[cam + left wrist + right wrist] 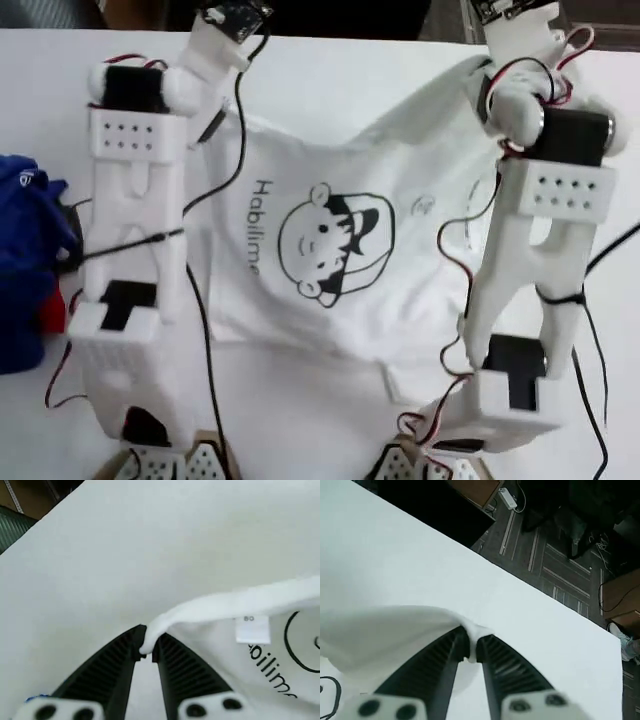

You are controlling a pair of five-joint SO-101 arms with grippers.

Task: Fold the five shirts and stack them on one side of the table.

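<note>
The left fingers are being clenched on a rolled edge of the white shirt, close by its sewn-in tag. Another fold of that edge is being gripped just as tightly by the right fingers and is being held off the surface. Between the two arms the rest of the shirt is being seen spread on the surface, its cartoon face print turned upward. A blue cloth is being seen bunched beside the left arm.
</note>
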